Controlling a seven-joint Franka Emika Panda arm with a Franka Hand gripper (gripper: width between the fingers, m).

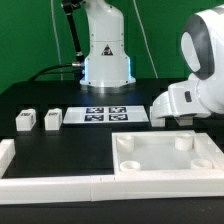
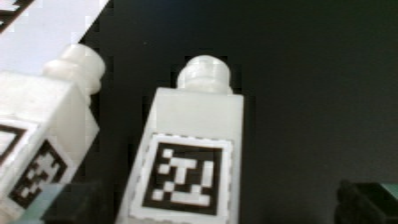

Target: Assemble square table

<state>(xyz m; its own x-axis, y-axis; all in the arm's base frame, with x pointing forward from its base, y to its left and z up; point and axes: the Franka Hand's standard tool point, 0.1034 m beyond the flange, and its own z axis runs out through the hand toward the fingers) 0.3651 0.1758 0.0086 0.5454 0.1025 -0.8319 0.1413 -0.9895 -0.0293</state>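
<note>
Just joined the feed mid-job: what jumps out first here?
The big white square tabletop lies sockets-up at the exterior view's lower right, with the arm looming bulky and white by its far edge. Two small leg blocks stand at that view's left, and two tagged legs fill the wrist view.

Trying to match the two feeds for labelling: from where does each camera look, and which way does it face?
Exterior view: sits across the black table from the robot base, facing it and angled slightly down; shows the base and the arm at the exterior view's right, near the square tabletop.
Wrist view: rides the arm, looking closely down onto two tagged leg blocks; the gripper's two fingertips show at the bottom corners.
Shared: black table and tagged leg blocks; whether the same blocks, cannot tell.
</note>
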